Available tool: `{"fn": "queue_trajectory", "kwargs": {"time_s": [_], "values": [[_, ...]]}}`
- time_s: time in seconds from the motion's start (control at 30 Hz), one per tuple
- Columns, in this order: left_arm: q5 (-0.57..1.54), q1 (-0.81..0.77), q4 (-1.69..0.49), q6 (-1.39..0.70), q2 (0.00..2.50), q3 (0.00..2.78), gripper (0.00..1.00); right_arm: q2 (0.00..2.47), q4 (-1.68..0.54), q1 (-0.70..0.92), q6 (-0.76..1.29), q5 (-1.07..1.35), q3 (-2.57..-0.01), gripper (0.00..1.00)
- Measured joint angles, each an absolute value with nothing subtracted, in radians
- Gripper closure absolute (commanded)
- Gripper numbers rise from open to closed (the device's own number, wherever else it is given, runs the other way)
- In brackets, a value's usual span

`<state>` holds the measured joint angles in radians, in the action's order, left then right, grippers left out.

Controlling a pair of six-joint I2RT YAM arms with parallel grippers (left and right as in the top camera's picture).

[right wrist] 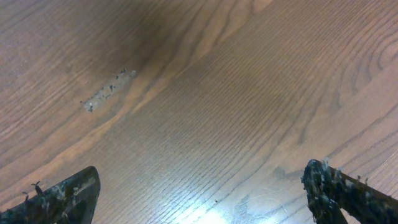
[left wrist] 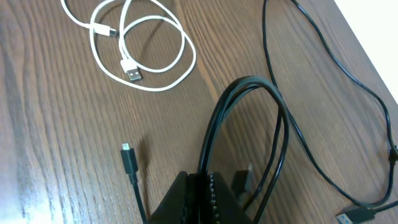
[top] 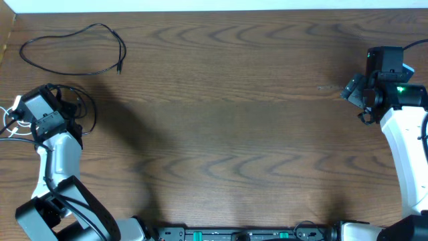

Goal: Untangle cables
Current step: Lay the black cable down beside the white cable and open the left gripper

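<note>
- Pinching a doubled loop of black cable (left wrist: 249, 118), the left gripper (left wrist: 202, 186) is clamped tight. This looks like the separating step.
- White cable (left wrist: 152, 50) sits coiled just beyond, not touching; other black cable (top: 73, 50) lies well apart.
- Right gripper (right wrist: 199, 186) hangs spread wide over the table (right wrist: 217, 93), holding nothing.
- Next call, likely: carry that loop away from its neighbours and lay it down alone.

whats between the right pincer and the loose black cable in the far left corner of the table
Only bare wood tabletop, seen overhead, between the right pincer and the loose black cable; one small pale scuff sits near the pincer.

Robotics lab bench, wood-grain table (top: 227, 114), white robot arm (top: 408, 154)
</note>
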<state>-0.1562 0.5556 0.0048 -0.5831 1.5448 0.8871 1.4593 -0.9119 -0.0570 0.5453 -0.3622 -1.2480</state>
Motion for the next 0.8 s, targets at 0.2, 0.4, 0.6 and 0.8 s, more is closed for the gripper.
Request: {"fn": "queue_trajectory", "kwargs": {"time_s": [0.2, 0.4, 0.6, 0.8], "values": [[-0.118, 0.555, 0.004, -0.579, 1.596, 0.887, 0.92, 1.459, -0.912, -0.057, 0.545, -0.362, -1.248, 0.01], [-0.119, 0.564, 0.006, -0.572, 1.628, 0.887, 0.70, 1.459, -0.912, -0.057, 0.545, -0.362, -1.248, 0.01], [-0.135, 0.606, 0.007, -0.579, 1.628, 0.887, 0.40, 1.459, -0.912, -0.057, 0.545, -0.362, -1.248, 0.01], [-0.136, 0.611, 0.008, -0.549, 1.628, 0.887, 0.34, 1.459, -0.912, -0.057, 0.545, -0.362, -1.248, 0.01]]}}
